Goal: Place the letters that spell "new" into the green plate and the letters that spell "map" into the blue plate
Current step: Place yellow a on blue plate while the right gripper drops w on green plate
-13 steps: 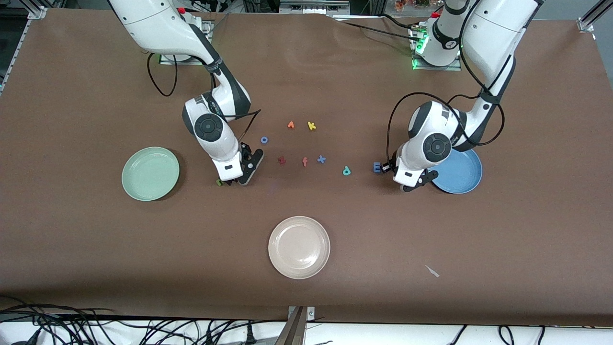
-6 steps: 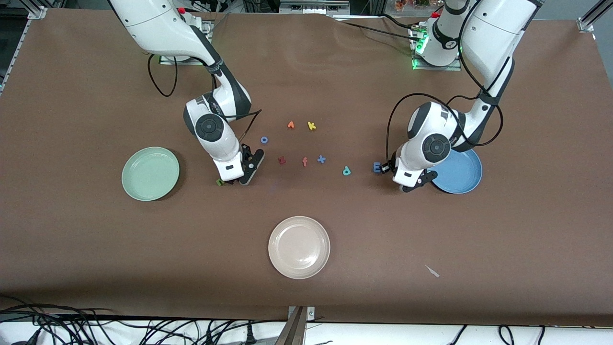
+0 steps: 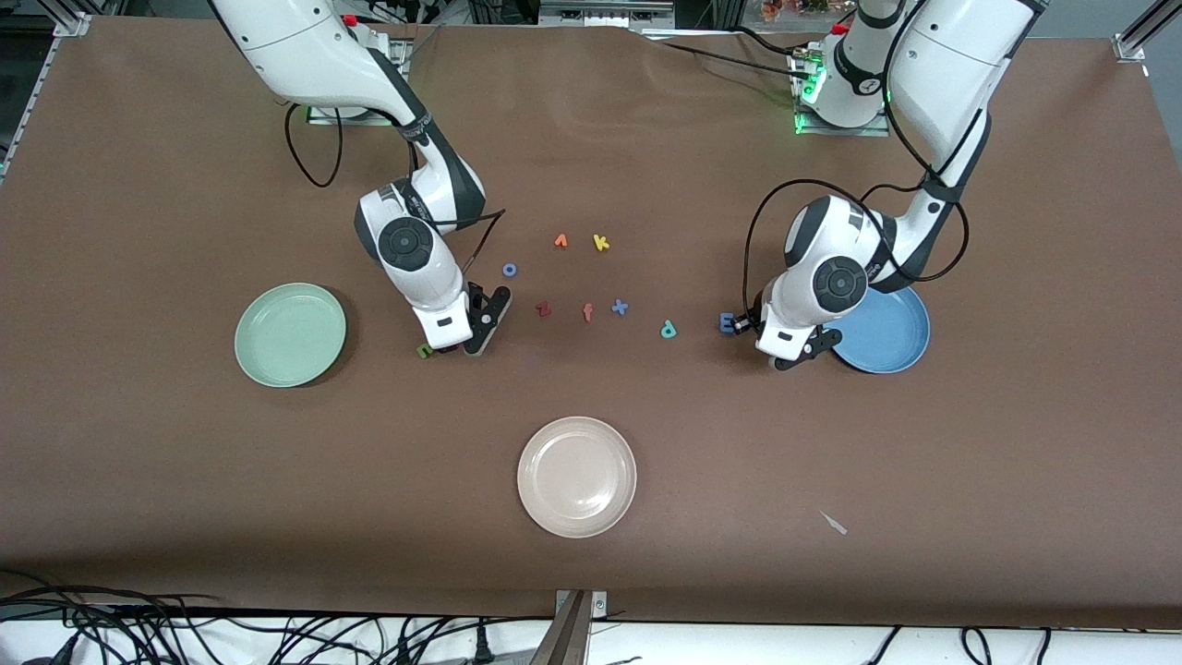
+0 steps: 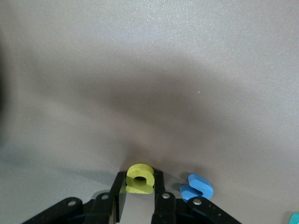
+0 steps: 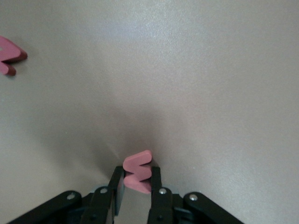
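Right gripper (image 3: 450,348) low beside green n (image 3: 424,350); left gripper (image 3: 774,362) low between blue m (image 3: 728,322), blue plate (image 3: 900,356).

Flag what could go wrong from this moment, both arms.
1. The left tool is shut on the small yellow foam letter a, with the blue foam letter m lying close beside it; lifting may nudge it.
2. The right tool pinches the pink foam letter w across its middle; it could twist or slip out.
3. The green foam letter n sits right by the right tool and could be knocked.
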Robot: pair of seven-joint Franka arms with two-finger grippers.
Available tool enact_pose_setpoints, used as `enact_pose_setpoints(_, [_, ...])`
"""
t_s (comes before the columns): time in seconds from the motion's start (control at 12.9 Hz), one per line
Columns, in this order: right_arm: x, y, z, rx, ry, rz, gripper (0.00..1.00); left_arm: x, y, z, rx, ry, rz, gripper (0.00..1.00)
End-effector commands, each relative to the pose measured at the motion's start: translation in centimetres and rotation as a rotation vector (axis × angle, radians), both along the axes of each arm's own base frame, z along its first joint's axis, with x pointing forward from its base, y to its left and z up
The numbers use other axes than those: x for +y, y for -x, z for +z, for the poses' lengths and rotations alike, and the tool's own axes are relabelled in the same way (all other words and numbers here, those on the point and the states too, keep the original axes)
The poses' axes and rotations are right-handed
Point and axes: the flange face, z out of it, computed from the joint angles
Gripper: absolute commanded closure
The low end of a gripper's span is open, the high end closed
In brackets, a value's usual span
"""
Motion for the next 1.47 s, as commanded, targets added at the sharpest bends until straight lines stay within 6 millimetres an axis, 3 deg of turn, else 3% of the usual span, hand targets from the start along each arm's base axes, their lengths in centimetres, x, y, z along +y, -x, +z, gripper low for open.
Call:
enact_pose_setpoints(0.0, [-0.1, -0.4, -0.2, -0.007, -0.007, -0.029, 0.99, 0.2, -0.9, 1.7, -0.026, 0.014, 0.004, 0.75])
enact_pose_setpoints(0.08, [-0.7, -0.6, 0.2, 0.002, 0.001, -0.054, 1.00, 0.6, -1.3, 3.5, -0.021, 0.013, -0.016, 0.76])
enact_pose_setpoints(0.23, [-3.0, -2.1, 2.8, 0.048, -0.002, -0.135, 1.00, 2.7, -3.3, 7.7, 0.043, 0.016, -0.072, 0.76])
enact_pose_setpoints(0.31, [-4.1, -2.5, 4.5, 0.075, -0.010, -0.181, 1.00, 4.4, -4.2, 9.0, 0.084, 0.021, -0.090, 0.76])
enact_pose_setpoints(0.47, [-8.4, -3.5, 7.0, 0.119, 0.029, -0.261, 1.00, 7.6, -5.0, 10.1, 0.131, 0.038, -0.131, 0.77])
enact_pose_setpoints(0.62, [-12.3, -3.9, 8.8, 0.145, 0.060, -0.323, 1.00, 11.5, -5.2, 9.8, 0.145, 0.067, -0.179, 0.77])
enact_pose_setpoints(0.7, [-15.3, -4.2, 9.1, 0.156, 0.080, -0.366, 1.00, 13.5, -5.2, 9.1, 0.154, 0.055, -0.214, 0.78])
enact_pose_setpoints(0.85, [-17.8, -4.0, 9.7, 0.174, 0.094, -0.416, 1.00, 16.8, -5.1, 7.0, 0.182, 0.009, -0.269, 0.78])
enact_pose_setpoints(0.93, [-20.0, -4.3, 9.8, 0.173, 0.105, -0.481, 1.00, 18.1, -5.0, 6.1, 0.192, 0.012, -0.285, 0.78])
enact_pose_setpoints(1.16, [-24.3, -4.8, 9.2, 0.173, 0.134, -0.584, 1.00, 19.6, -4.8, 3.7, 0.213, 0.029, -0.288, 0.78])
enact_pose_setpoints(1.32, [-25.1, -4.8, 8.9, 0.176, 0.142, -0.624, 1.00, 20.1, -4.3, 2.2, 0.205, 0.017, -0.295, 0.77])
enact_pose_setpoints(1.4, [-25.2, -4.9, 8.9, 0.172, 0.142, -0.643, 0.91, 20.2, -3.8, 1.6, 0.208, 0.010, -0.303, 0.76])
